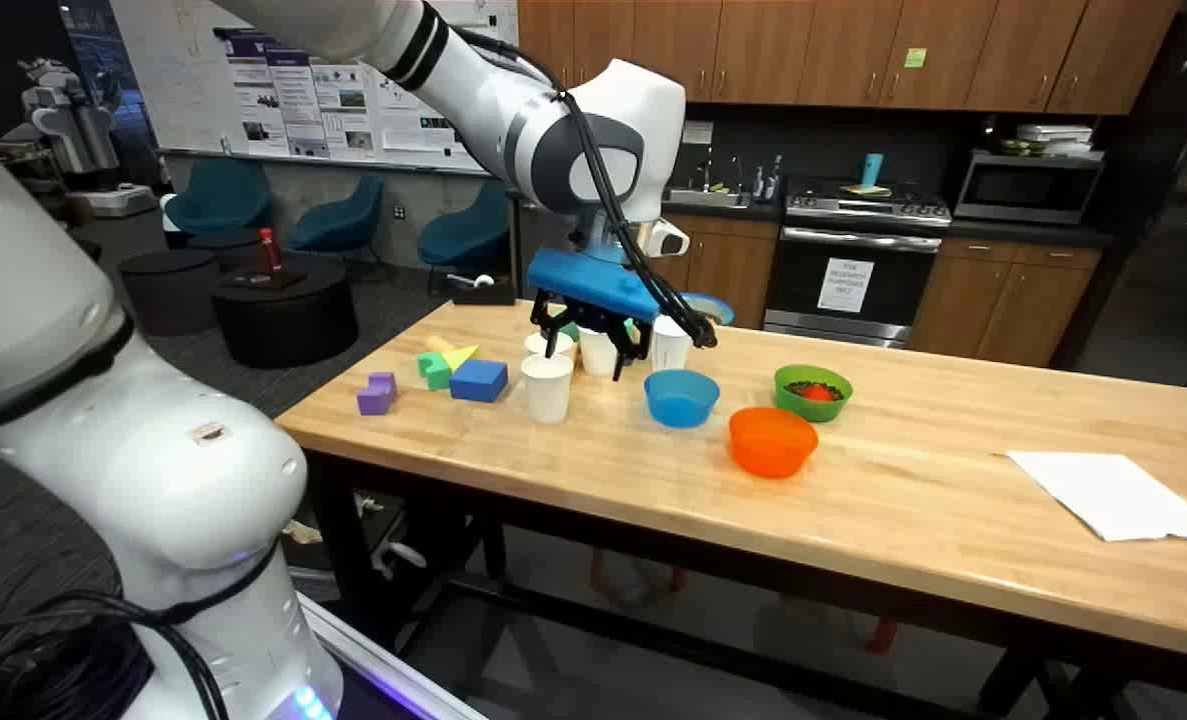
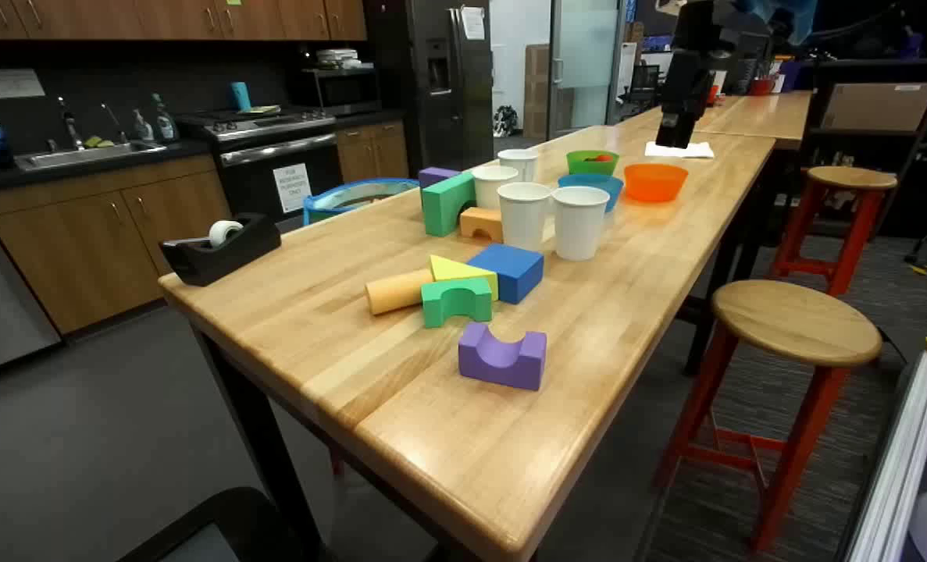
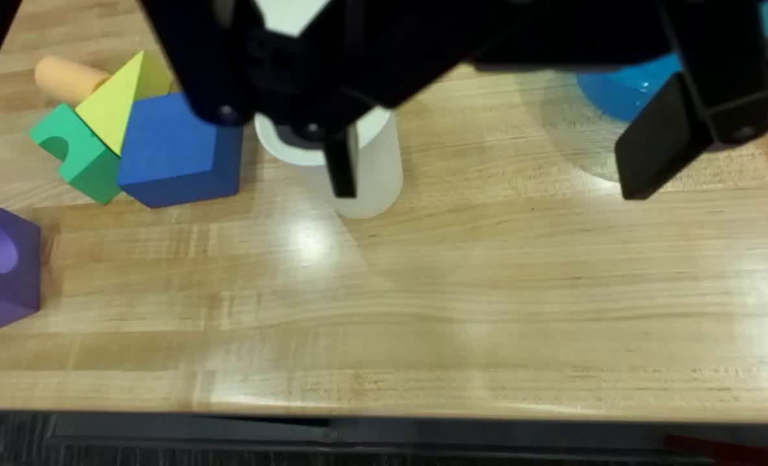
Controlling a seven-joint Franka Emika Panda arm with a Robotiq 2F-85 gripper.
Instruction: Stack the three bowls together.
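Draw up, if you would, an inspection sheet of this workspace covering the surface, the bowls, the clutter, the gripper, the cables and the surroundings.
Surface: wooden table, with light reflecting off it.
Job's things: blue bowl, orange bowl and green bowl upright, close together, none stacked; a red object lies in the green one.
Clutter: four white cups, coloured blocks, a tape dispenser near the table's edge, a white sheet.
Gripper: open, above the table; held object: nothing seen.
Cables: black cables hang along the arm; more are bunched at its base.
Surroundings: two stools beside the table; a stove beyond it.
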